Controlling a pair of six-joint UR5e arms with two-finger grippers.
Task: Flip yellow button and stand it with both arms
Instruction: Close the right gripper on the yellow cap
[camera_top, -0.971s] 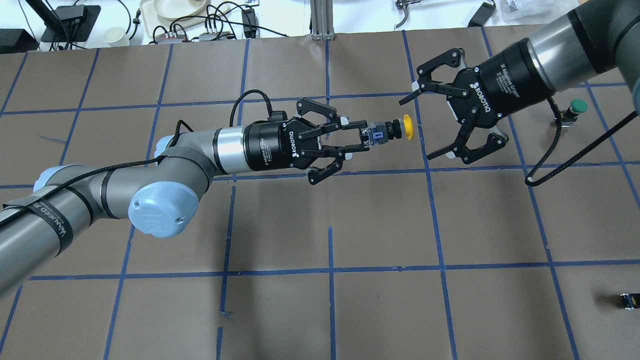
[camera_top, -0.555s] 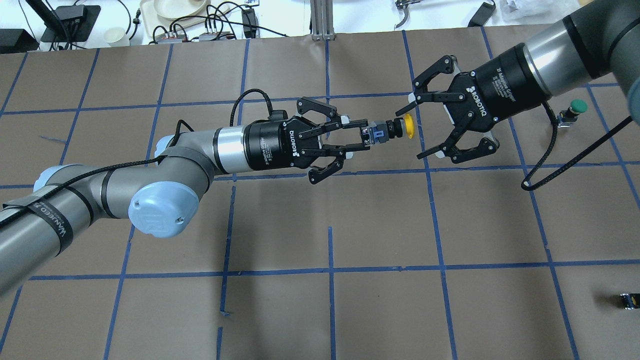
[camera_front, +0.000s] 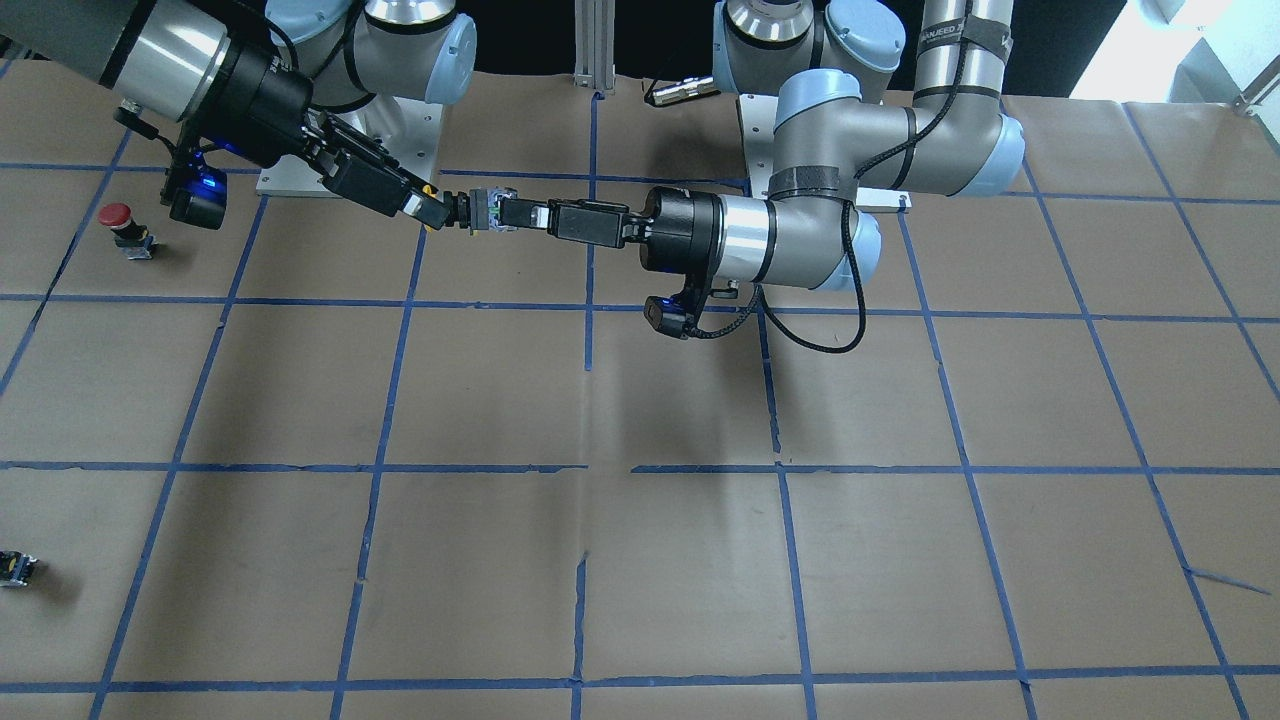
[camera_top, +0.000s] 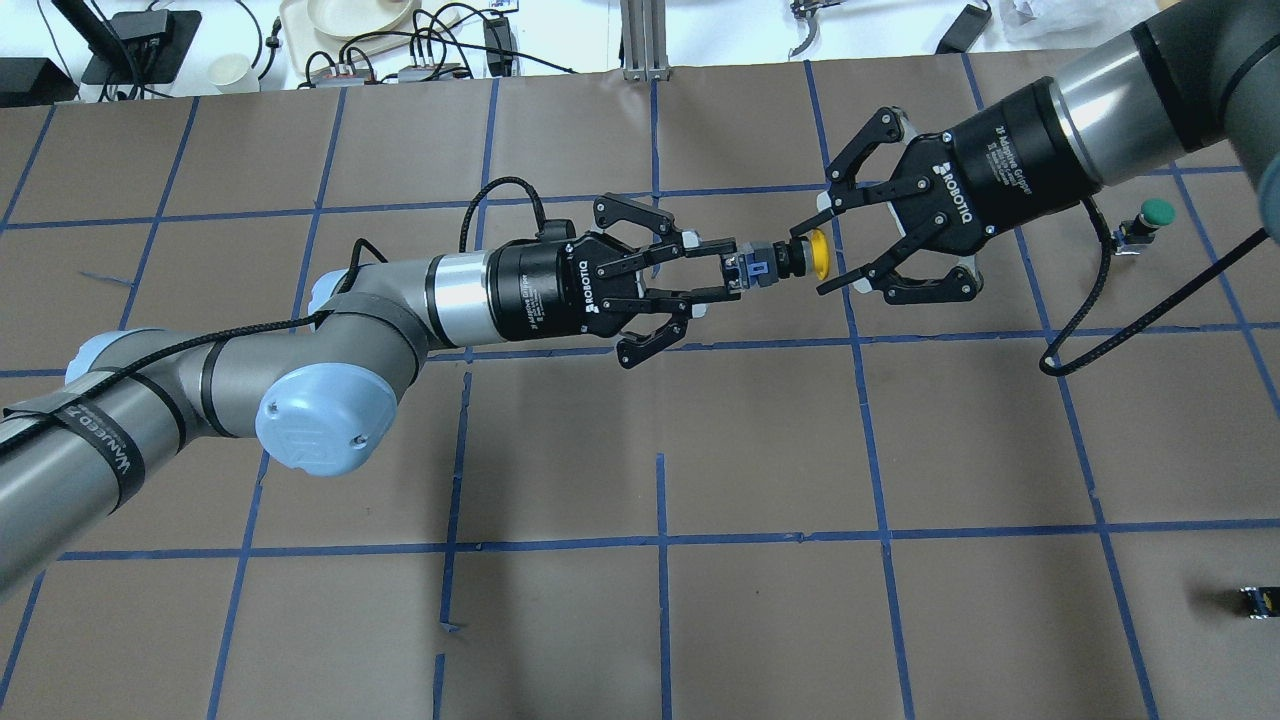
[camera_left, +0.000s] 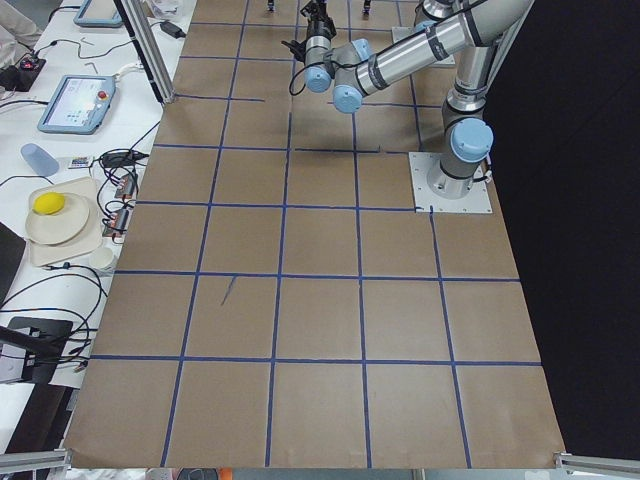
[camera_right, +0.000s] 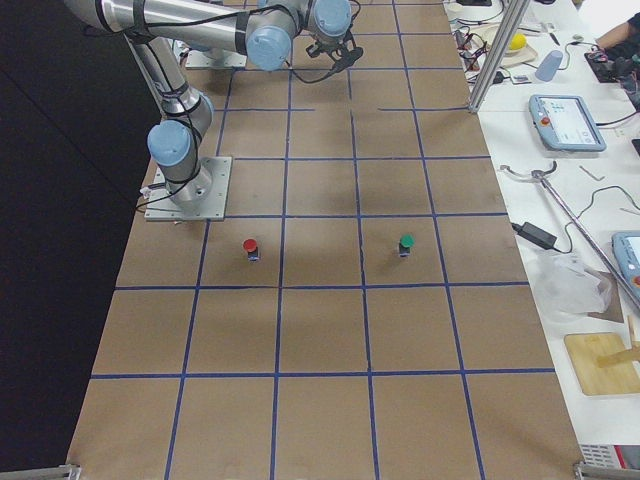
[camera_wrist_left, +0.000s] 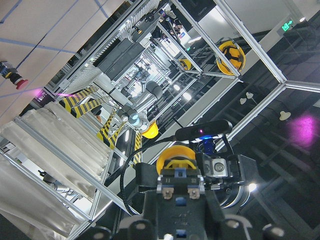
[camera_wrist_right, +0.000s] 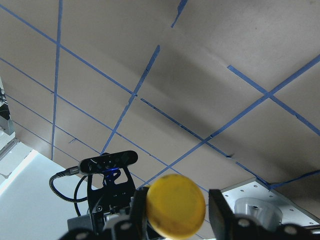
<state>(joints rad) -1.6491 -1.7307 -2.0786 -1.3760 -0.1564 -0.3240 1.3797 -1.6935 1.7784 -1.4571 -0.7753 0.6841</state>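
A: Where is the yellow button (camera_top: 785, 260)?

B: It is lifted clear of the table (camera_top: 640, 620), lying sideways in the air between the two grippers. The left gripper (camera_top: 738, 270) is clamped on its grey-black body, and the cap points at the right gripper (camera_top: 814, 258).

A: And that one?

B: It is about half open and closing, with one finger on each side of the yellow cap. I see no contact in the overhead view.

A: Any lettering?

B: "ROBOTIQ" is printed in white on both gripper bodies. The small print beside it looks like "2F Adaptive Gripper" but is barely legible. A black strap (camera_top: 100, 440) round the left arm reads "WANEED".

A: What can't you make out?

B: In the front view the right fingers cover nearly all of the cap, leaving just a yellow sliver. In the side views the grippers are too small to judge. A green-capped button (camera_top: 1150, 218) stands beside the right arm's cable, and a red-capped button (camera_front: 125, 225) stands near that wrist's camera. A black-and-yellow piece (camera_top: 1260, 600) is cut off by the frame edge.
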